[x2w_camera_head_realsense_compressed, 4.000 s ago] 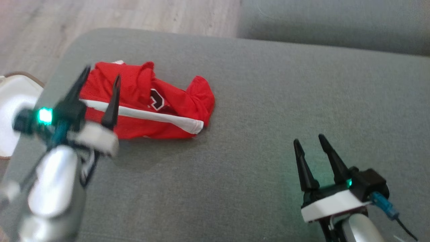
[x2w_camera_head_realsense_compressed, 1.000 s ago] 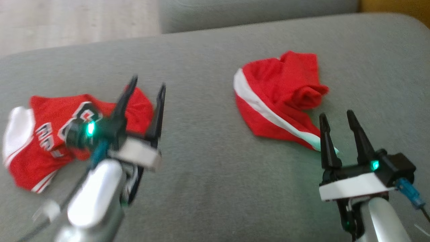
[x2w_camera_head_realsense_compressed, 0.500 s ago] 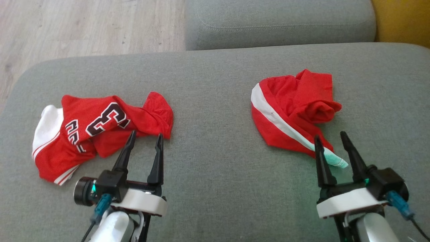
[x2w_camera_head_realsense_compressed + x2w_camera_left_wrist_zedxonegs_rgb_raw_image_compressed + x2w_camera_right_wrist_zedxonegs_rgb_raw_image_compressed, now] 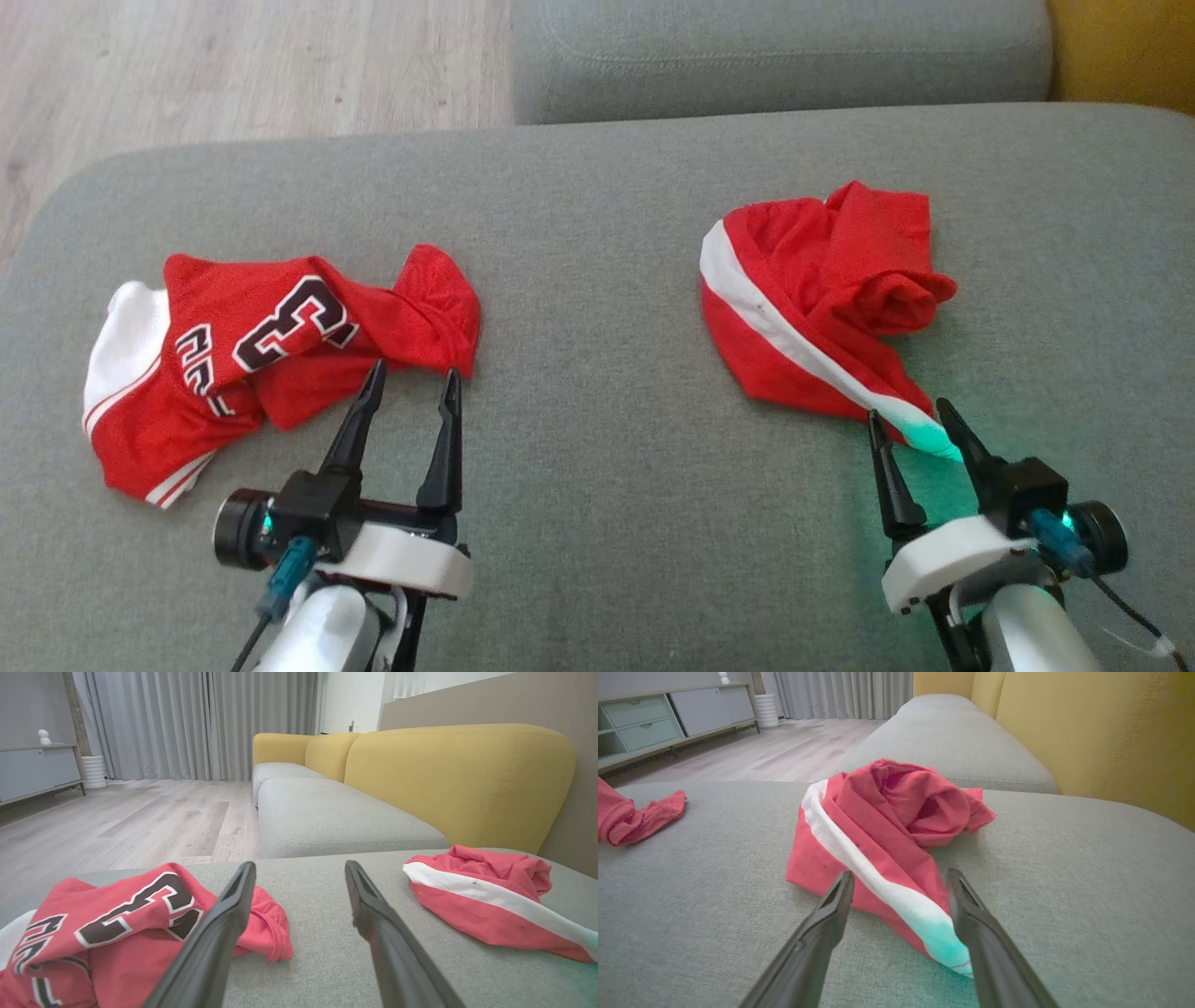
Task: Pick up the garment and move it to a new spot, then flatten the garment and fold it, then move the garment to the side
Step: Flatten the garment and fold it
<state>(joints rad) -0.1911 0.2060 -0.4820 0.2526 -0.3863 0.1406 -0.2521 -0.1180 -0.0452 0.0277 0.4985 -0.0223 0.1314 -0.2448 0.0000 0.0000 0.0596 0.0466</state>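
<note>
Grey sofa seat (image 4: 597, 233) is the work spot, w/ wood floor (image 4: 233, 65) behind & a yellow sofa back (image 4: 458, 779) past it. Two red clothes lie on the seat, well apart.

Striped garment (image 4: 812, 299), red w/ a white band, sits in a lump on the right side. Its thin white tip points back at the robot. Right claw (image 4: 907, 411) is wide open & holds nothing, one finger on each side of that tip, low by the seat. Prob. it is set like that b/c the tip is the easy bit to pinch, so this looks like the one to pick up.

Jersey (image 4: 261, 345) w/ a big 3 lies bunched on the left. Left claw (image 4: 415, 373) is wide open too & empty, tips just beside the jersey's edge; can't tell if they touch. Pick-up not yet done.
</note>
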